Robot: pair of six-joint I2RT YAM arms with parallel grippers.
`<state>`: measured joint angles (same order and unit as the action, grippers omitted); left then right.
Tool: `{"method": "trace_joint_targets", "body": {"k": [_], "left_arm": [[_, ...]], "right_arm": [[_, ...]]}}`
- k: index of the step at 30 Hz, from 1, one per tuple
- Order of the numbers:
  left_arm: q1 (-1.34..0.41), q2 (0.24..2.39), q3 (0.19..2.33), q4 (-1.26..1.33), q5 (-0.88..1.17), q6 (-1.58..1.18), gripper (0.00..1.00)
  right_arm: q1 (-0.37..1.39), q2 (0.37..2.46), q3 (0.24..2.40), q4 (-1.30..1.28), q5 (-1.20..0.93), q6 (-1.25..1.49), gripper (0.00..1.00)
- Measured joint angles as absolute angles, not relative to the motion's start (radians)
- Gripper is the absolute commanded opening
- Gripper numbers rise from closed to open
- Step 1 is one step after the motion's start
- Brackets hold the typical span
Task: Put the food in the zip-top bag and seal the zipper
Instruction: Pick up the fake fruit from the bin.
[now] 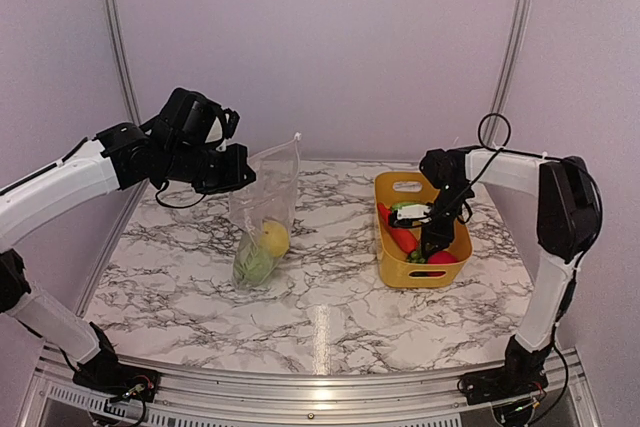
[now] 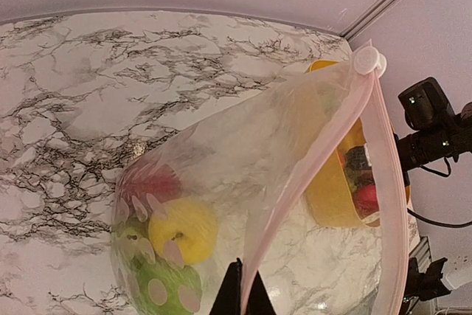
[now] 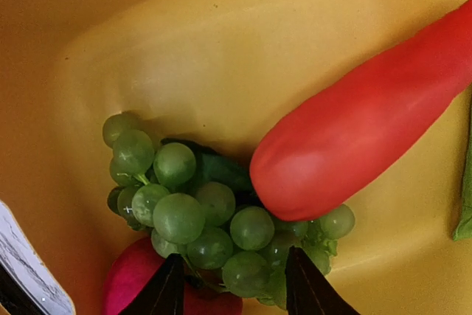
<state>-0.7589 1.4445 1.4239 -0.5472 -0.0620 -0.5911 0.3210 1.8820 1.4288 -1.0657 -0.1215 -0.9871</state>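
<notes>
Pinching the zipper point(image 2: 324, 154) of the zip-top bag point(image 1: 266, 205) with my left end effector point(image 2: 240, 294), its fingers pressed together on the pale pink strip. The bag is hanging below and ahead of that end effector, with its mouth gaping and its bottom resting on the marble tabletop point(image 1: 330, 299). Deep in the bag, well below the left end effector, a lemon point(image 1: 274, 238) and a green apple point(image 1: 254, 265) are lying against each other. A red piece is showing beside them, too blurred through the plastic to name.

My right end effector point(image 3: 236, 289) is reaching down into the yellow basket point(image 1: 402, 185) with its fingers spread. Green grapes point(image 3: 195, 215) are sitting just ahead of the fingertips and partly between them, not clamped. A red pepper point(image 3: 361, 130) is lying just beyond the grapes, touching them. A rounded red piece is lying beside one fingertip.
</notes>
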Motion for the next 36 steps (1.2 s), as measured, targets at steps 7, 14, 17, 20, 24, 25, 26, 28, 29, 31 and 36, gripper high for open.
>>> {"method": "trace_joint_targets", "body": {"k": [7, 14, 17, 20, 24, 25, 26, 28, 29, 31, 36], "left_arm": [[-0.759, 1.441, 1.417, -0.543, -0.062, -0.597, 0.00], [-0.759, 1.437, 1.404, -0.531, -0.061, -0.608, 0.00], [-0.759, 1.436, 1.404, -0.526, -0.061, -0.611, 0.00], [-0.759, 1.436, 1.404, -0.526, -0.061, -0.611, 0.00], [-0.759, 1.436, 1.404, -0.526, -0.061, -0.611, 0.00], [-0.759, 1.436, 1.404, -0.526, -0.061, -0.610, 0.00], [-0.759, 1.436, 1.404, -0.526, -0.061, -0.610, 0.00], [-0.759, 1.436, 1.404, -0.525, -0.061, -0.610, 0.00], [-0.759, 1.436, 1.404, -0.525, -0.061, -0.610, 0.00], [-0.759, 1.437, 1.404, -0.523, -0.061, -0.610, 0.00], [-0.759, 1.444, 1.406, -0.520, -0.056, -0.608, 0.00]], "right_arm": [[0.321, 1.930, 1.439, -1.039, -0.117, -0.971, 0.47], [0.321, 1.954, 1.462, -1.041, -0.101, -0.957, 0.23], [0.321, 1.966, 1.488, -1.063, -0.100, -0.948, 0.13], [0.321, 1.967, 1.523, -1.104, -0.097, -0.941, 0.09], [0.321, 1.956, 1.569, -1.168, -0.096, -0.936, 0.04], [0.321, 1.950, 1.583, -1.185, -0.099, -0.935, 0.03], [0.321, 1.945, 1.595, -1.200, -0.100, -0.935, 0.03], [0.321, 1.933, 1.629, -1.231, -0.106, -0.930, 0.02], [0.321, 1.926, 1.647, -1.246, -0.111, -0.928, 0.01], [0.321, 1.912, 1.680, -1.272, -0.122, -0.925, 0.00], [0.321, 1.903, 1.774, -1.318, -0.167, -0.904, 0.00]]}}
